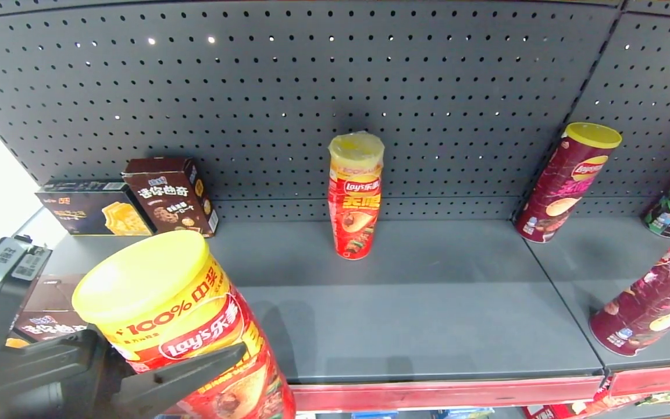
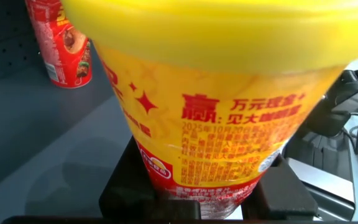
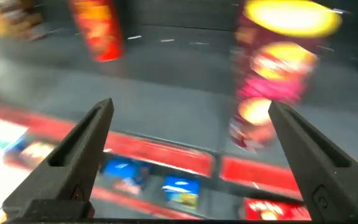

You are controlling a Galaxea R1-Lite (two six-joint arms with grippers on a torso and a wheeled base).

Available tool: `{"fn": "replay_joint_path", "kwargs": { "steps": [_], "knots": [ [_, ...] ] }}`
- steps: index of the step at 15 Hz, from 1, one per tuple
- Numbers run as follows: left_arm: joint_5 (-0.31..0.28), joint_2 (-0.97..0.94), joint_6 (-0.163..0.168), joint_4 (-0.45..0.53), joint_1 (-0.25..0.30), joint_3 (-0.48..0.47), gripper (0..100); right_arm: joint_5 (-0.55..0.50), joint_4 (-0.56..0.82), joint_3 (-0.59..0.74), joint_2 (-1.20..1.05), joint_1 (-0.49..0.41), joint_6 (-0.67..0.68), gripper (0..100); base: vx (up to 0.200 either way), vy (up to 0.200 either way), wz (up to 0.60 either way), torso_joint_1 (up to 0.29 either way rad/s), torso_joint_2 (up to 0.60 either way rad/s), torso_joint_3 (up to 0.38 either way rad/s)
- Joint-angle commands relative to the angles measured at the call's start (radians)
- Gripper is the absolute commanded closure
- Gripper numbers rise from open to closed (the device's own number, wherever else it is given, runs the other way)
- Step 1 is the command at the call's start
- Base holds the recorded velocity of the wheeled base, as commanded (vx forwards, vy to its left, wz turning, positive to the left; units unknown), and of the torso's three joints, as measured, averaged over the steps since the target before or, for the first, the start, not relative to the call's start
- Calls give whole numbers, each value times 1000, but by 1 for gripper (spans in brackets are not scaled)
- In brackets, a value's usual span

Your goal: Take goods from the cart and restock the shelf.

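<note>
1 chip can (image 1: pixel 172 302) pinched in my left hand (image 1: pixel 169 352), poised before the shelf (image 1: pixel 428 314) for stocking; right hand (image 3: pixel 190 106) spread, empty.

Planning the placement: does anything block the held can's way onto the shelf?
Nothing visible. The held can hangs at the front edge of the shelf, bare board beside it; the red can stands farther back, the boxes at the back left.

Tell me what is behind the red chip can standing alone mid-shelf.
Behind the red chip can stands only the dark pegboard back panel, rising from the shelf. No other goods show there; the patch of panel the can covers is hidden.
</note>
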State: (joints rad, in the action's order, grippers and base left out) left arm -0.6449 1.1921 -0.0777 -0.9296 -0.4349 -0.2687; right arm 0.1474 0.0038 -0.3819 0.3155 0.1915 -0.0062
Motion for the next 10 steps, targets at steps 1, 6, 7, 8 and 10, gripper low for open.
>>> {"fn": "replay_joint_path", "kwargs": {
  "steps": [1, 6, 7, 8, 10],
  "knots": [
    [-1, 0, -1, 0, 1, 5, 100, 73, -1, -89, 208, 125, -41, 0, 0, 0, 0, 0, 0, 0],
    [-1, 0, -1, -2, 1, 14, 100, 80, -79, -130, 476, 373, -120, 0, 0, 0, 0, 0, 0, 0],
    [-1, 0, -1, -2, 1, 14, 100, 81, -90, -150, 540, 402, -120, 0, 0, 0, 0, 0, 0, 0],
    [-1, 0, -1, -2, 1, 11, 100, 81, -119, -190, 623, 430, -120, 0, 0, 0, 0, 0, 0, 0],
    [-1, 1, -1, -2, 1, 5, 100, 78, -179, -238, 735, 434, -120, 0, 0, 0, 0, 0, 0, 0]
  ]
}}
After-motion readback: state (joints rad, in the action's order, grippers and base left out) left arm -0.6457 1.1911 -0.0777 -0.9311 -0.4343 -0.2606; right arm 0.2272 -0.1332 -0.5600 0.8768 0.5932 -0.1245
